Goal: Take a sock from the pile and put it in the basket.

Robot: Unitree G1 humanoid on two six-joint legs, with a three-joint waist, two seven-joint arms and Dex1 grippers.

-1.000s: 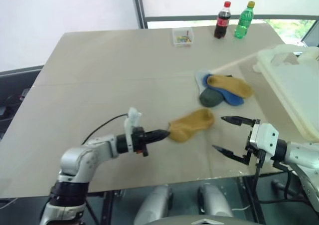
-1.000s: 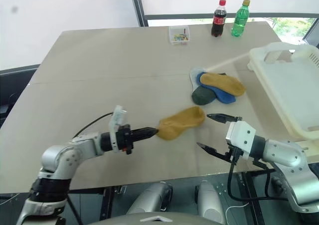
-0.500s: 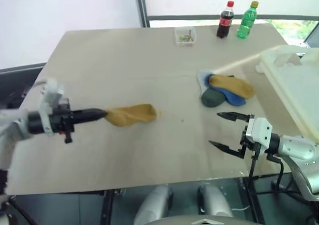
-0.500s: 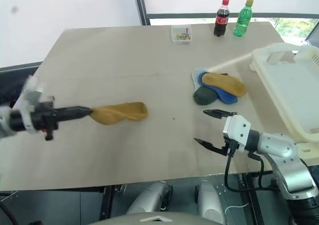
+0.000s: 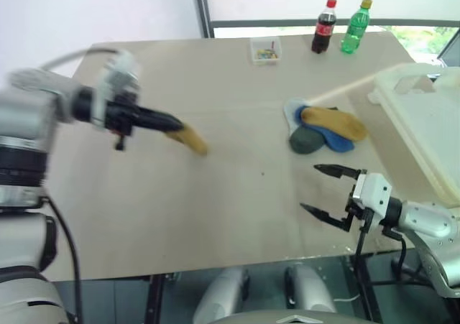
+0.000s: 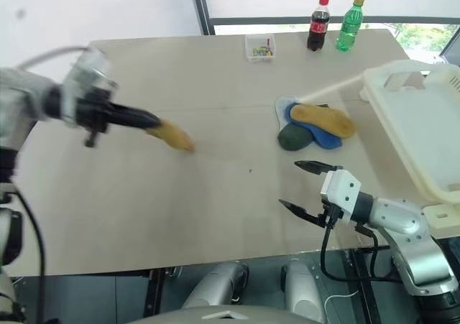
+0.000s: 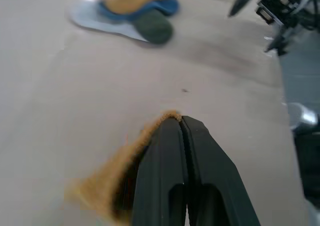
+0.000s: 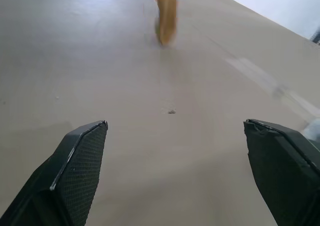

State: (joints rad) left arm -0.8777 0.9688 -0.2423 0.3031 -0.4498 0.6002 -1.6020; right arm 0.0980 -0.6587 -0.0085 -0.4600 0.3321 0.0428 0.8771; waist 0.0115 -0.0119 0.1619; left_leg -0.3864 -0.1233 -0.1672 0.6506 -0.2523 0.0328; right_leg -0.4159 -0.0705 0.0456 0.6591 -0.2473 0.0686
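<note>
A mustard yellow sock point(image 5: 190, 139) hangs from my left gripper point(image 5: 169, 125), which is shut on its end and held above the left half of the table. The same sock point(image 7: 107, 178) droops beside the closed fingers point(image 7: 165, 176) in the left wrist view. The pile point(image 5: 325, 128) of yellow, blue, dark green and pale blue socks lies right of centre. The cream-white basket point(image 5: 424, 123) stands at the table's right edge. My right gripper point(image 5: 325, 192) is open and empty near the front edge, in front of the pile. In the right wrist view its wide-spread fingertips point(image 8: 75, 158) frame the hanging sock point(image 8: 166, 13).
A cola bottle point(image 5: 324, 27) and a green bottle point(image 5: 356, 27) stand at the far edge, with a small clear box point(image 5: 264, 51) to their left. The beige table point(image 5: 215, 216) stretches bare between my two arms.
My left arm has swung the yellow sock from near the right gripper over to the left, then lifted it up and away. The sock now dangles from the fingertips. The right gripper stayed put.
</note>
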